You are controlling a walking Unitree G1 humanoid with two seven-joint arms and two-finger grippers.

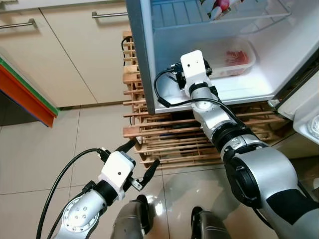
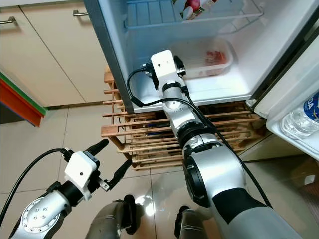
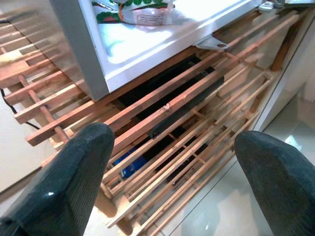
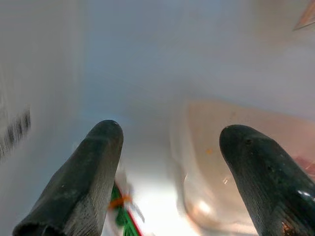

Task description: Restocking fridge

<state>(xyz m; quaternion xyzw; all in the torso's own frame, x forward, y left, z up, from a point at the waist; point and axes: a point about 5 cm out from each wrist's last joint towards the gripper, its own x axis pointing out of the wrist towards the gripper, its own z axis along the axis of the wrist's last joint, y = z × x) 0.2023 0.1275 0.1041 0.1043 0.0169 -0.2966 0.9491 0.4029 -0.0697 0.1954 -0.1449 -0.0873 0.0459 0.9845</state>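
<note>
The small fridge (image 1: 144, 59) stands open on a wooden slat rack (image 1: 169, 144). My right arm reaches into its bottom compartment, and the white wrist housing (image 1: 194, 67) covers the fingers from above. In the right wrist view the right gripper (image 4: 172, 132) is open and holds nothing. Ahead of it is a clear plastic tub (image 1: 234, 59) with red contents. A green and red packet (image 4: 123, 216) lies on the fridge floor below the fingers. My left gripper (image 1: 144, 158) hangs low over the tiles, open and empty, in front of the rack.
A wire shelf (image 1: 249, 17) above the tub carries a red and white item. The fridge door (image 2: 294, 99) stands open on the right with a water bottle (image 2: 299, 119) in its pocket. Beige cabinets (image 1: 75, 50) and an orange and green board (image 1: 25, 89) are on the left.
</note>
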